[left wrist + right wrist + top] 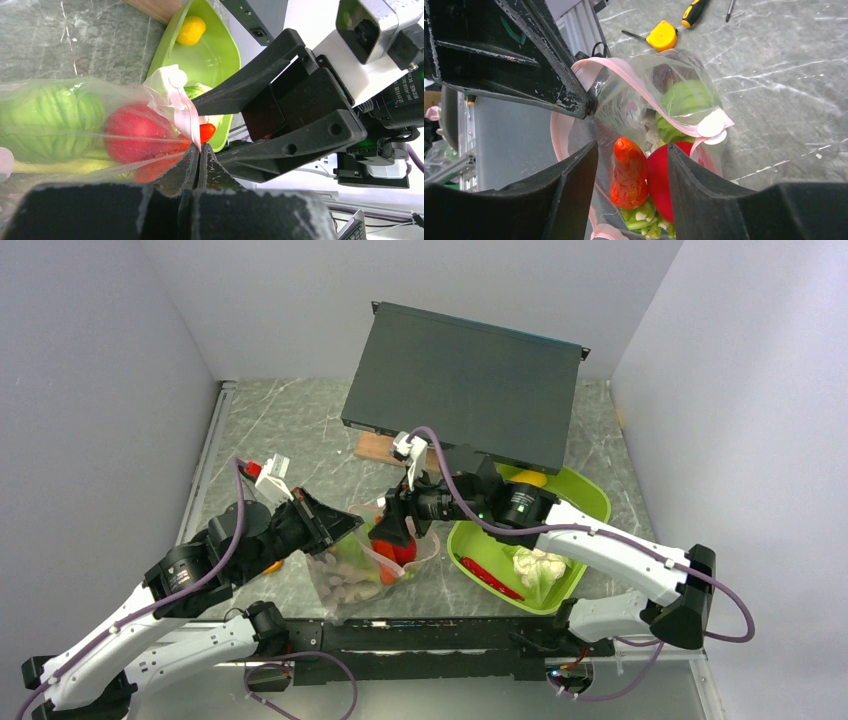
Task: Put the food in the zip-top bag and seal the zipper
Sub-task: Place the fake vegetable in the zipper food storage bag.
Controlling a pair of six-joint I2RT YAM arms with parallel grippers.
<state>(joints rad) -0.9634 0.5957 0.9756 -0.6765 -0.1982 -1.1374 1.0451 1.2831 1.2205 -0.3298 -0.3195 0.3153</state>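
The clear zip-top bag lies between the arms with its mouth held open. My left gripper is shut on the pink zipper strip at the mouth edge; it also shows in the top view. My right gripper is open over the mouth, also seen from above. An orange-red piece and the red tomato sit between its fingers inside the bag, above green stalks. The green cabbage and the dark purple ball lie deeper in.
The lime-green tray at the right holds the white cauliflower, the red chili and the yellow fruit. A dark box leans on a wooden block behind. A yellow tape measure and a screwdriver lie beyond the bag.
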